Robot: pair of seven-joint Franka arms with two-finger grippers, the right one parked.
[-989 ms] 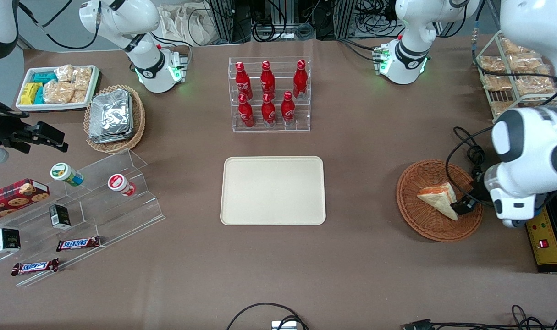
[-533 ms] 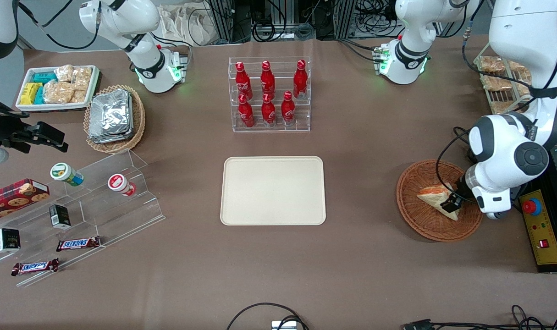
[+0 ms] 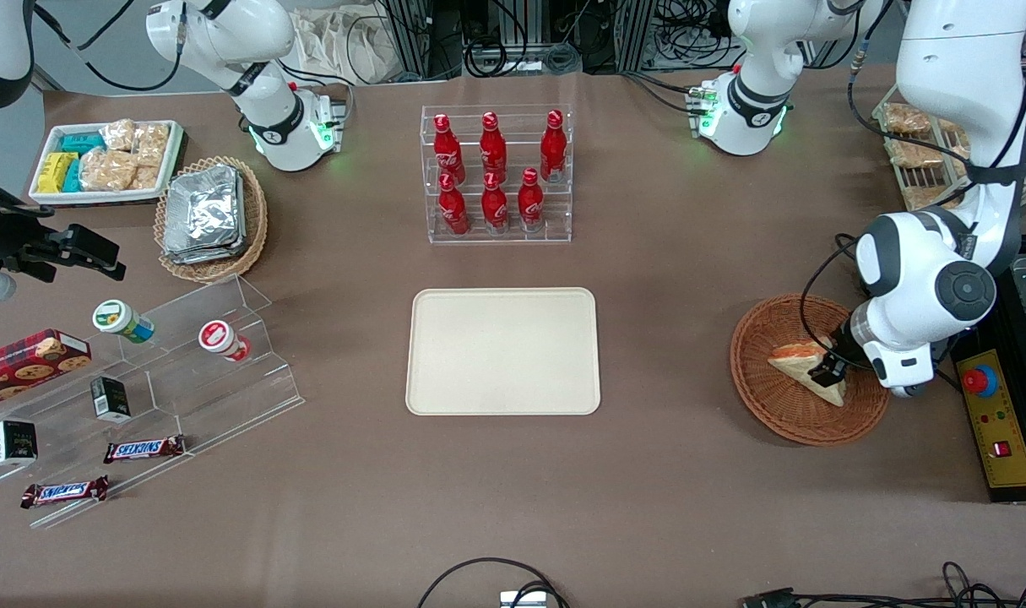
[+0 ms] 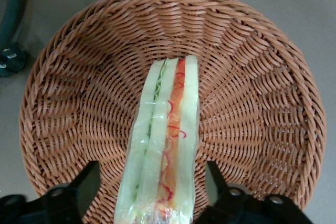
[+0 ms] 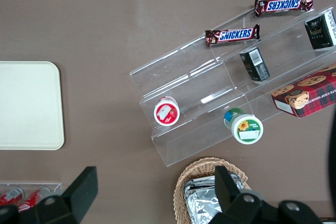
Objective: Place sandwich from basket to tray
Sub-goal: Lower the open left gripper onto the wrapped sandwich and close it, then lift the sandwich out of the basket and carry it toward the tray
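A: The basket [image 4: 252,77]?
B: Woven wicker, rough and ribbed, reddish-brown. The sandwich [image 4: 165,140] looks glossy, as if film-wrapped.
A: And the tool [image 4: 149,203]?
B: Matt black plastic over the basket; the bench [image 3: 690,279] is matt brown.

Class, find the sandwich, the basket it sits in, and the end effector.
sandwich [image 4: 163,145], left wrist view, striped cut edge.
basket [image 4: 252,77], left wrist view, woven wall.
end effector [image 3: 827,369], front view, fingertips at the sandwich, in the basket.

This is a robotics lab set up as a mock snack shop. White robot arm bases [image 3: 741,105] with green lights are bolted to a brown-covered table [image 3: 665,507], with cable bundles [image 3: 513,38] and metal racks along its edge. A yellow control box with a red stop button [image 3: 990,422] sits at the working arm's end. Shop goods include a clear acrylic rack of red soda bottles [image 3: 496,173] and stepped acrylic shelves holding chocolate bars [image 3: 141,405].
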